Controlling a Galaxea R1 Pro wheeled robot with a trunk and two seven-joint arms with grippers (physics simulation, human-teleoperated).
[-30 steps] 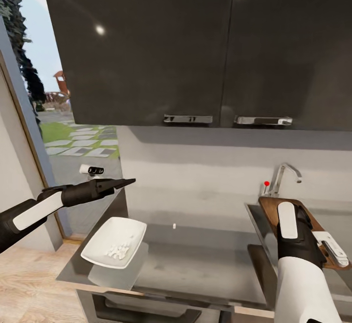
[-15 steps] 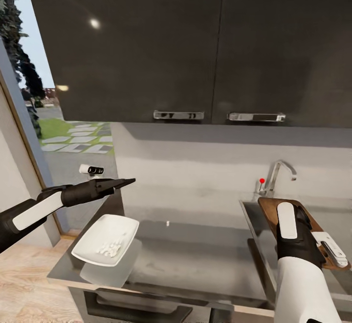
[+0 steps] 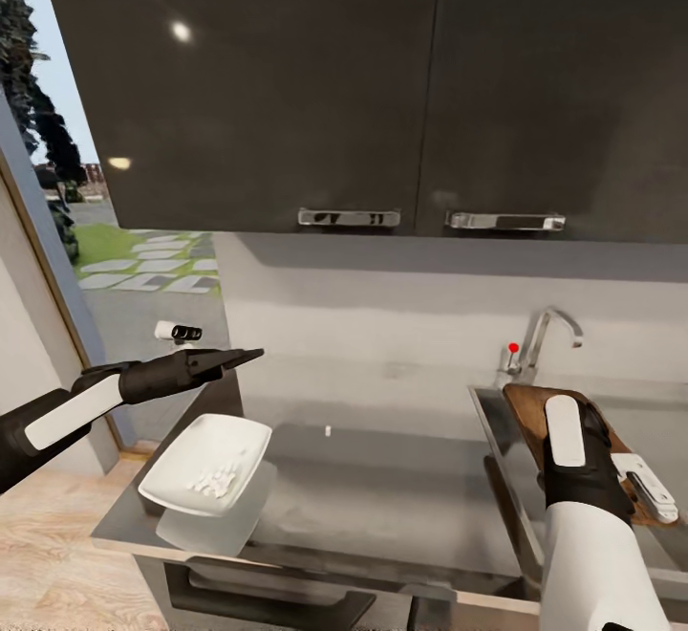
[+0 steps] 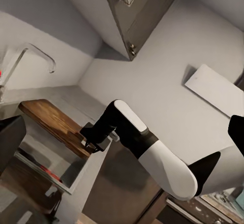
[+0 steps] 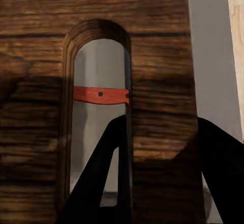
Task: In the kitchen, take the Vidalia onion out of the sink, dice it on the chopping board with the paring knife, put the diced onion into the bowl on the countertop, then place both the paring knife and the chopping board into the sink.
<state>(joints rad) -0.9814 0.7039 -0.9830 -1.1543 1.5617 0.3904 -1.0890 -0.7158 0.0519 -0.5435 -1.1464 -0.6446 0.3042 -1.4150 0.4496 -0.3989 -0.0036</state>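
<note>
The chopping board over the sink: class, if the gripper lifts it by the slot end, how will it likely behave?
The chopping board looks like thick grained wood, so it should stay stiff, not sag. The right gripper has one finger through the slot, gripping one end only, so the far end may droop or swing. It hangs over the sink and would probably drop in if it slipped.

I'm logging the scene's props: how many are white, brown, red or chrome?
White: 1, the bowl, plus small pieces
Brown: 1, the chopping board
Red: 1, the paring knife handle
Chrome: 3, the tap and two cabinet handles
Total: 6, plus the small white pieces
</note>
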